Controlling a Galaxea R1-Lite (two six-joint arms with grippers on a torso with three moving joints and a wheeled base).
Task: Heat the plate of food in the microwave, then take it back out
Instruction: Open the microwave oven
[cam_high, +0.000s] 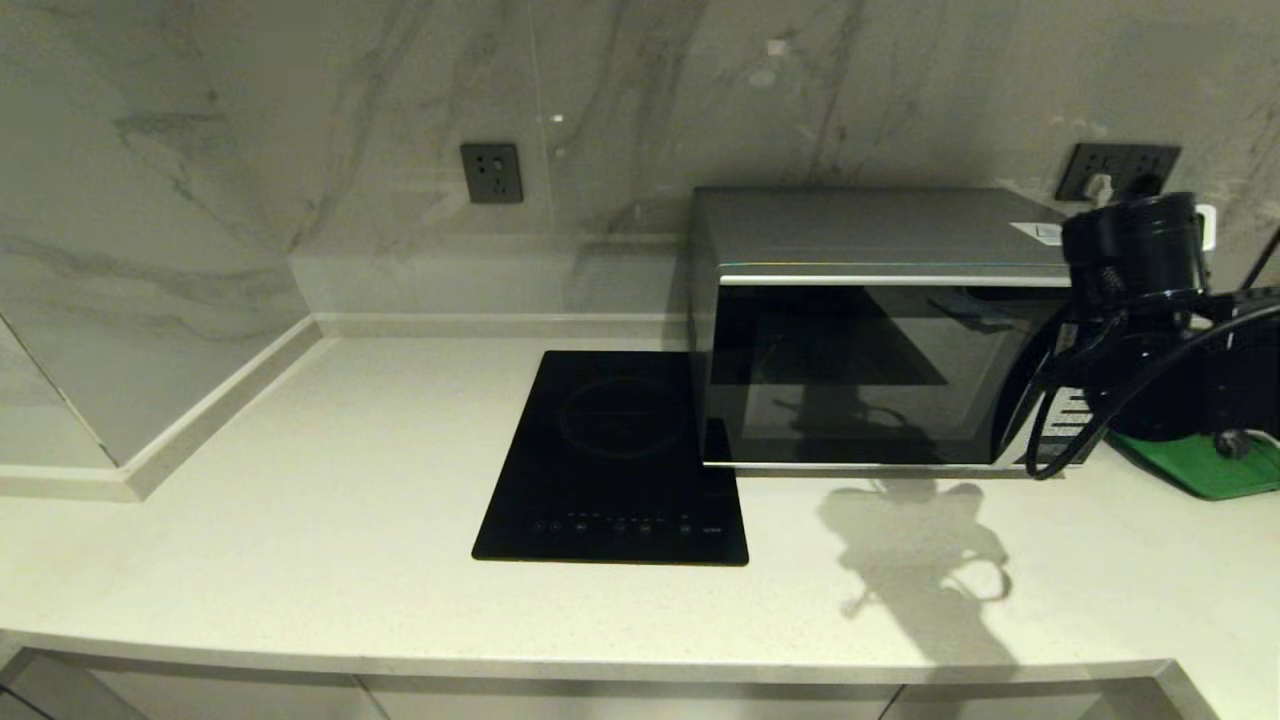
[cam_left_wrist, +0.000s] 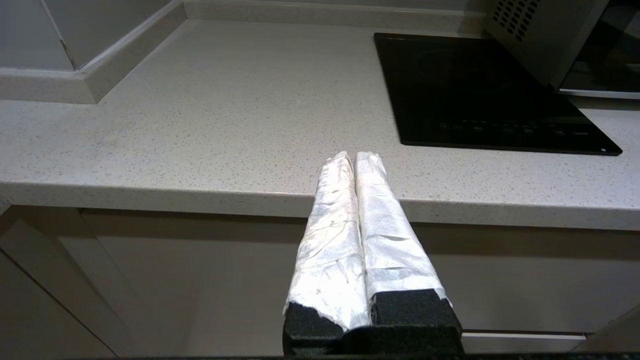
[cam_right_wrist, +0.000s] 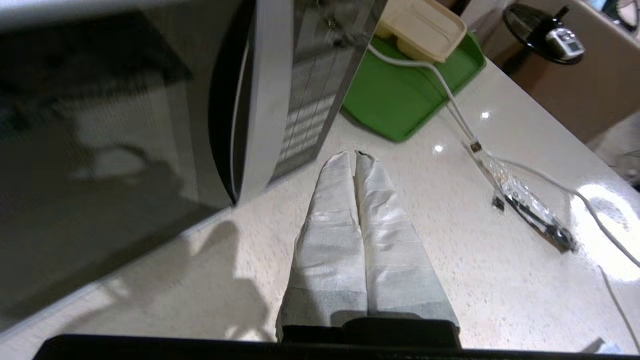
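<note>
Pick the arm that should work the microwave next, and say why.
Right. The right end effector, shut, sits beside the microwave, close to its keypad side. The left end effector, also shut, hangs off the counter edge, with the cooktop between it and the microwave.

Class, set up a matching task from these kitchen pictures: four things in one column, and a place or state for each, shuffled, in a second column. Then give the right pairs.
Things
1. microwave
2. cooktop
3. green tray
4. left gripper

Places or states
A. holds a beige container
B. fingers shut, before the counter's front edge
C. door closed, dark glass
D. flat black glass set in the counter, left of the microwave

Pairs: 1-C, 2-D, 3-A, 4-B
</note>
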